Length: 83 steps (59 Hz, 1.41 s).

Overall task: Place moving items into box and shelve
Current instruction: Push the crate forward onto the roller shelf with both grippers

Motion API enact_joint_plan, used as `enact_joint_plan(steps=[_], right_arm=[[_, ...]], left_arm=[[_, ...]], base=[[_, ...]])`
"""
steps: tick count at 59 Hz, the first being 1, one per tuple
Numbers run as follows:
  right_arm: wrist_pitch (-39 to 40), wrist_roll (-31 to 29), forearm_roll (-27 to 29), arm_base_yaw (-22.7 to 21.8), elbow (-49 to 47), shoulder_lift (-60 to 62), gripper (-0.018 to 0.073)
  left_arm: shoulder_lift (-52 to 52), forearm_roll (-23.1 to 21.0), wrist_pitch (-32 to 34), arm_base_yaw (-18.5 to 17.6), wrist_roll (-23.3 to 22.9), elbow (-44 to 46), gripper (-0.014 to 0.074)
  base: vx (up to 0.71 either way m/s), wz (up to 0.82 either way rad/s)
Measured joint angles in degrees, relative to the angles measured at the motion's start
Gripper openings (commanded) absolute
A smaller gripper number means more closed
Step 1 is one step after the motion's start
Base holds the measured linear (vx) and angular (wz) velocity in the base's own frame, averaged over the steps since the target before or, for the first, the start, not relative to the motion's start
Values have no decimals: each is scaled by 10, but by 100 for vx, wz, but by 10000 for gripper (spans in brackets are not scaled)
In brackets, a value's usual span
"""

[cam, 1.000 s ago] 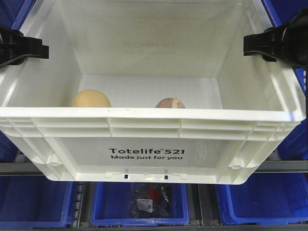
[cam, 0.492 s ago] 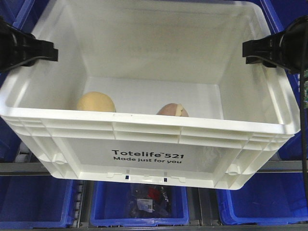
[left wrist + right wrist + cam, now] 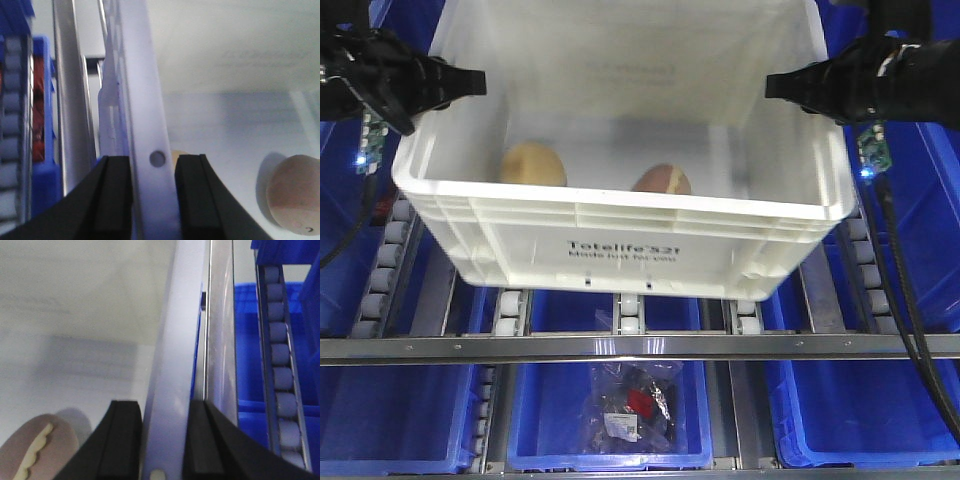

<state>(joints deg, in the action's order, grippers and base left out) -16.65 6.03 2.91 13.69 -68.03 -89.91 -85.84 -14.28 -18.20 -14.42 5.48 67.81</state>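
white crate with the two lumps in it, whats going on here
A two-armed robot is carrying the white crate by its side walls. The left gripper pinches the left wall and the right gripper the right wall, one of each gripper's fingers inside and one outside. Inside lie a tan-yellow lump and a pinkish-brown lump. The crate hangs tilted over the roller rails of a shelf, with blue bins on the level below.

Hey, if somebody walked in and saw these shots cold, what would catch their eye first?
The big white crate fills the middle of the front view, held above the roller rack, among blue bins. A black pincer clamps each side wall: left pincer, right pincer. Inside sit a tan-yellow lump and a pinkish-brown lump.
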Motion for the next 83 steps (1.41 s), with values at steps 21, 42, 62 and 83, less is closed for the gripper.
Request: enact_joint_plan(steps=[21, 42, 62, 83], right_arm=[[91, -2, -20, -2, -9, -45, 150], [80, -1, -47, 7, -11, -41, 673], [-62, 1, -47, 9, -9, 38, 648], [-194, 2, -45, 9, -9, 153, 630]], left_arm=[[-57, -7, 10, 6, -2, 11, 193], [-54, -20, 12, 0, 2, 13, 602], [15, -24, -56, -3, 0, 8, 575], [120, -4, -145, -3, 0, 8, 575]], base=[[0, 0], [0, 0], [0, 0], [0, 0]])
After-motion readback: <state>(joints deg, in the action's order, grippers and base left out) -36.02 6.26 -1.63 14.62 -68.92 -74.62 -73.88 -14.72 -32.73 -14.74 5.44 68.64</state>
